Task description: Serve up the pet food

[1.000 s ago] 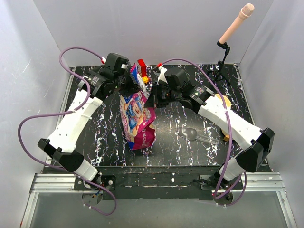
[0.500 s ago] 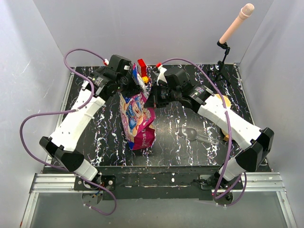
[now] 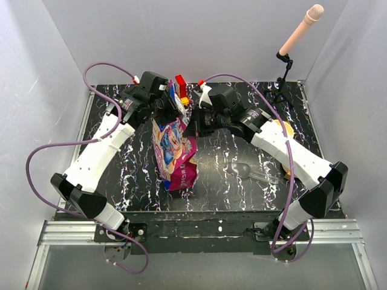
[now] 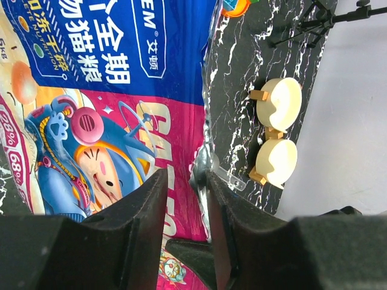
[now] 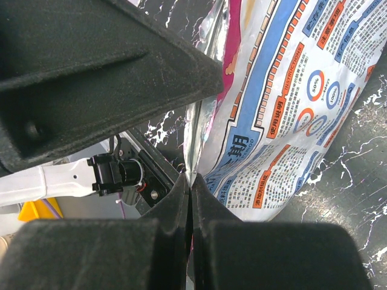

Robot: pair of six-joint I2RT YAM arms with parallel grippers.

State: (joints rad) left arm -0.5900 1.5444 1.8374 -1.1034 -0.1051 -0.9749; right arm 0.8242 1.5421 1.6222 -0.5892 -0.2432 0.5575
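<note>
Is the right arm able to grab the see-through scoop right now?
Probably not yet: the right gripper is shut on the food bag. The scoop itself lies uncovered near that arm.

The marbled table (black, white-veined) bears a printed bag and clear scoop.

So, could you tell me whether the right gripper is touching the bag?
Touching. The right wrist view shows the right gripper shut on the bag, its foil edge pinched between the closed jaws.
</note>
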